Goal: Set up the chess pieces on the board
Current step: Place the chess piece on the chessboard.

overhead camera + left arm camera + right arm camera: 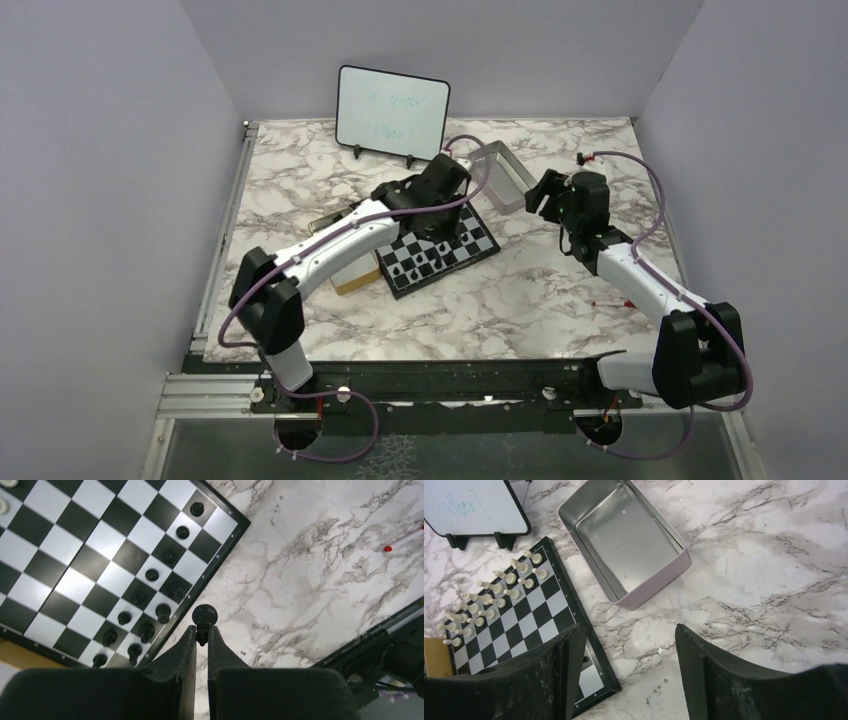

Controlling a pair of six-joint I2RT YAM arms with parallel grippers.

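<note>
Probably a lab cell; plain walls [100, 200], marbled table [500, 300], whiteboard [392, 113]

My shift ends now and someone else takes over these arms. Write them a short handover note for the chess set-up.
Left claw: shut on a black piece, held just outside the board rim on the black side.
Right claw: open, holding nothing, over the marble table near the metal tray.
Done: black pawn row looks full; four pieces stand in the black rim row; white pieces stand in two rows.
Left: place the held piece, then fill the vacant rim-row squares.
</note>
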